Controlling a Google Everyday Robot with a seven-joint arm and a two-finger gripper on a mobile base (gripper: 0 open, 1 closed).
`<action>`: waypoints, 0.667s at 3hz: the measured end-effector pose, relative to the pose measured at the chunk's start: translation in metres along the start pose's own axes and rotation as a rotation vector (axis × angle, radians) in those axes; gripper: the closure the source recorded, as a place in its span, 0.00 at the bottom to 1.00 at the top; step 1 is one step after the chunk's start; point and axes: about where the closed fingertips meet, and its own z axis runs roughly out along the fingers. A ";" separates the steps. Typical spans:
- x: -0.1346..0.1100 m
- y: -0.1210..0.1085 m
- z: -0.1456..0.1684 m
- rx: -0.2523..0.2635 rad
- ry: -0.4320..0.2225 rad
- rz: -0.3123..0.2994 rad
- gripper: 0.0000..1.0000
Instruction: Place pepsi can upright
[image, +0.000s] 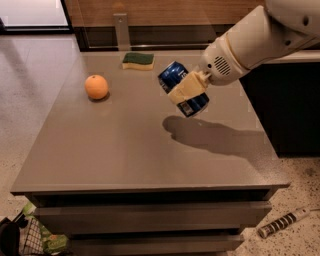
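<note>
- Your gripper (186, 90) hangs above the counter (125, 145), right of centre, with its jaws clamped across the pepsi can (172, 76).
- The one pepsi can is clear of the surface and tilted. Its shadow falls on the counter beneath it.
- You have one orange (96, 86) resting far left and one sponge (138, 60) at the far edge, both well apart from the can.
- On the floor, near left, a wire basket (27, 242) holds something green.
</note>
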 end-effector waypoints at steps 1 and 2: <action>-0.006 0.000 -0.002 -0.012 -0.104 -0.085 1.00; -0.013 0.001 0.008 -0.047 -0.232 -0.192 1.00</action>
